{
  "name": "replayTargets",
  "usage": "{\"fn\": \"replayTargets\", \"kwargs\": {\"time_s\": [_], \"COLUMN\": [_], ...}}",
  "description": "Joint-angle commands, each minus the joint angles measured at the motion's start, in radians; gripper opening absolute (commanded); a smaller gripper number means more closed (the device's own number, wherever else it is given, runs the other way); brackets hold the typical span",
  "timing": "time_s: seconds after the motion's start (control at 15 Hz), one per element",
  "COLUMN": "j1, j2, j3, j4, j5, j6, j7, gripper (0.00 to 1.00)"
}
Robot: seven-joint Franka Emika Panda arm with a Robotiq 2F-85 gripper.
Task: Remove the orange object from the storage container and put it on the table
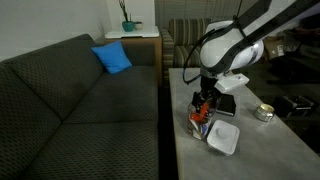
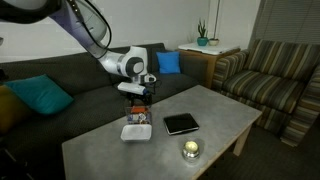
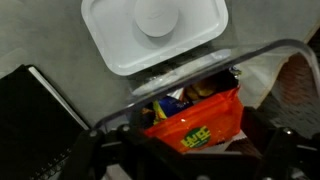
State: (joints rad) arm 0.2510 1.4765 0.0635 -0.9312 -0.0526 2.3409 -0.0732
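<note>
Orange object [image 1: 203, 124] shows in an exterior view as a small red-orange patch inside the storage container [image 1: 206, 129]. The container stands on the grey table [image 1: 275, 150], right of frame centre, with a flat white lid [image 1: 223, 138] just beside it. The gripper [image 1: 205, 100] hangs directly above the container's mouth.

In an exterior view from another side, the same group sits left of centre, with the gripper over the storage container and the white lid below it. A black notebook [image 2: 181, 124] lies to the right, and a round metal tin [image 2: 190, 150] sits well apart near the lower edge.

In the wrist view the orange object fills the lower middle. It is a glossy, crinkled printed packet standing on edge among other small wrappers [image 3: 175, 103], and the container's thin clear rim curves around it. The dark fingers [image 3: 112, 165] sit in the lower corners, spread wide to either side and holding nothing.

The packet is probably light, soft, easily crushed and a little slippery. A gentle pinch across its flat faces near the top edge looks best. The thin container may slide or lift along with it.
</note>
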Motion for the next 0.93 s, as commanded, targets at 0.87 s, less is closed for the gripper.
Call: {"fn": "replayTargets", "kwargs": {"time_s": [0.87], "j1": [-0.015], "j2": [0.000], "j3": [0.032], "j4": [-0.040], "j5": [-0.144], "j6": [0.051], "j7": [-0.416], "gripper": [1.00]}}
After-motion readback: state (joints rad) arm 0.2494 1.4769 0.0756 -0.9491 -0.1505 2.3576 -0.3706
